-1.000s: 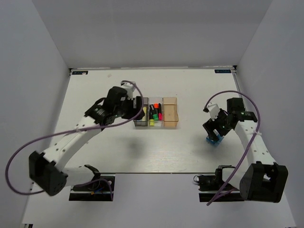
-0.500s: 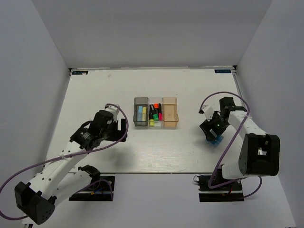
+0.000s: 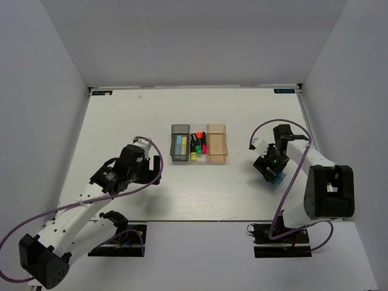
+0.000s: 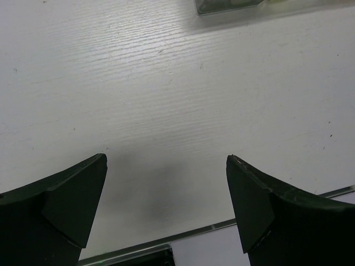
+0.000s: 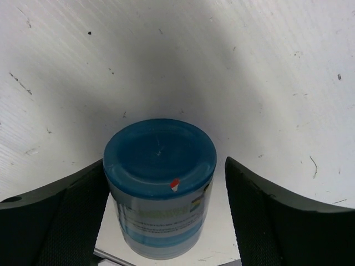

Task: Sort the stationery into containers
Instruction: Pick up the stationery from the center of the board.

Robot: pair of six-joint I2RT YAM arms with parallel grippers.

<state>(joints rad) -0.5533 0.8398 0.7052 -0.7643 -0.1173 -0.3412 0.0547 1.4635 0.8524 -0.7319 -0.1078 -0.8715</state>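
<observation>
Bin (image 4: 224,6) cropped at top, blue tub (image 3: 277,179) partly hidden under claw (image 3: 272,172)

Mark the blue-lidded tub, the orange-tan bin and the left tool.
blue-lidded tub (image 5: 160,152), right wrist view, lid centre.
orange-tan bin (image 3: 218,159), top view, near wall.
left tool (image 4: 166,159), left wrist view, midway between fingertips.

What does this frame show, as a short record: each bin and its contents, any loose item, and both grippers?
dark grey bin: pale blue and yellow blocks inside
clear bin: highlighters inside
orange-tan bin: looks empty
loose item: blue-white cylinder, upright on the table, right of the bins
left gripper: open, empty, over the table
right gripper: open, fingers either side of the cylinder
</observation>
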